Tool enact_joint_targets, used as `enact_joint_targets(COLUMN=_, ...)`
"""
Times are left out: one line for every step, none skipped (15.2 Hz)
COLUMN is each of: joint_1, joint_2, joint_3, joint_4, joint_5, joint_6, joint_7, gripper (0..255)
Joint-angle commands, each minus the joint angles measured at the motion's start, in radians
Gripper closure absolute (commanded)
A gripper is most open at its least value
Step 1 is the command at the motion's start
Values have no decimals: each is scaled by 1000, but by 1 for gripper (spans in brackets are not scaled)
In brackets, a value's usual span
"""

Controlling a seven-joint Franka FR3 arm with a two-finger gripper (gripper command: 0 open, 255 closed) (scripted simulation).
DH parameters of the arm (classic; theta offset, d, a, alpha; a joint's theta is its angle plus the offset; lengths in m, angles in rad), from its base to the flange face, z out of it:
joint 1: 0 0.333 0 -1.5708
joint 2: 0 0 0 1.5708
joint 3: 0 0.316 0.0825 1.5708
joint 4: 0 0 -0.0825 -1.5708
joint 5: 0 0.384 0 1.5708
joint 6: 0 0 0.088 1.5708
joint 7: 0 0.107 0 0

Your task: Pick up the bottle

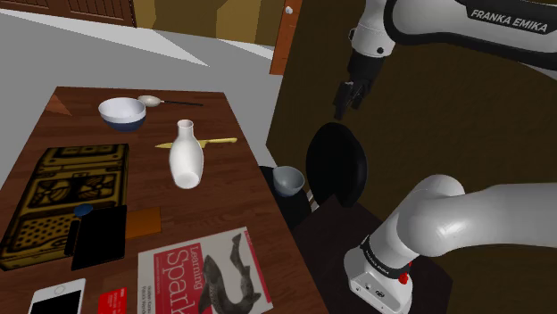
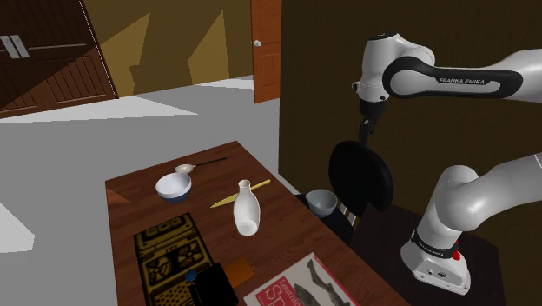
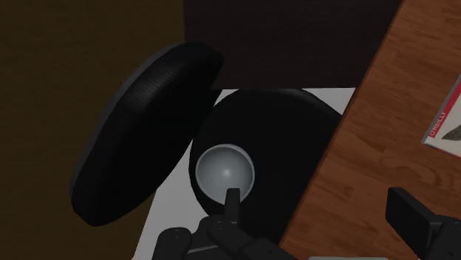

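White bottle point(image 1: 186, 153) stands upright, long axis vertical, on the wooden counter point(image 1: 228, 201), well below and apart from the gripper point(image 1: 344, 103), which hangs released and empty over the black chair point(image 1: 335, 165).

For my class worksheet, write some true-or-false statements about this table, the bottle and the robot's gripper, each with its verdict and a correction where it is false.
1. The white bottle stands upright on the wooden table. True.
2. The gripper is shut on the bottle. False: its fingers stand apart, and it hangs above the black chair, off the table's edge and well apart from the bottle.
3. A grey cup sits on the chair's seat. True.
4. The bowl lies on the magazine. False: the bowl stands on bare table beside the spoon, at the opposite end of the table from the magazine, with the bottle between them.
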Motion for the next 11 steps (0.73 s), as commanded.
enact_joint_targets(joint_1=0, joint_2=0, joint_3=0, joint_4=0, joint_5=0, joint_6=0, joint_7=0, gripper=0)
enact_joint_targets(joint_1=6, joint_2=30, joint_3=12, joint_4=8, joint_5=11, joint_6=19, joint_7=15, gripper=0)
enact_joint_targets(joint_1=11, joint_2=60, joint_3=23, joint_4=17, joint_5=21, joint_6=38, joint_7=29, gripper=0)
enact_joint_targets(joint_1=17, joint_2=91, joint_3=34, joint_4=28, joint_5=30, joint_6=56, joint_7=43, gripper=0)
enact_joint_targets(joint_1=22, joint_2=122, joint_3=45, joint_4=39, joint_5=39, joint_6=74, joint_7=57, gripper=0)
enact_joint_targets(joint_1=26, joint_2=154, joint_3=56, joint_4=52, joint_5=47, joint_6=91, joint_7=71, gripper=0)
enact_joint_targets(joint_1=31, joint_2=187, joint_3=67, joint_4=66, joint_5=55, joint_6=108, joint_7=84, gripper=0)
enact_joint_targets(joint_1=35, joint_2=220, joint_3=78, joint_4=82, joint_5=61, joint_6=124, joint_7=97, gripper=0)
enact_joint_targets(joint_1=39, joint_2=253, joint_3=88, joint_4=98, joint_5=67, joint_6=139, joint_7=110, gripper=0)
enact_joint_targets(joint_1=43, joint_2=286, joint_3=99, joint_4=116, joint_5=73, joint_6=153, joint_7=123, gripper=0)
enact_joint_targets(joint_1=47, joint_2=320, joint_3=109, joint_4=135, joint_5=77, joint_6=167, joint_7=136, gripper=0)
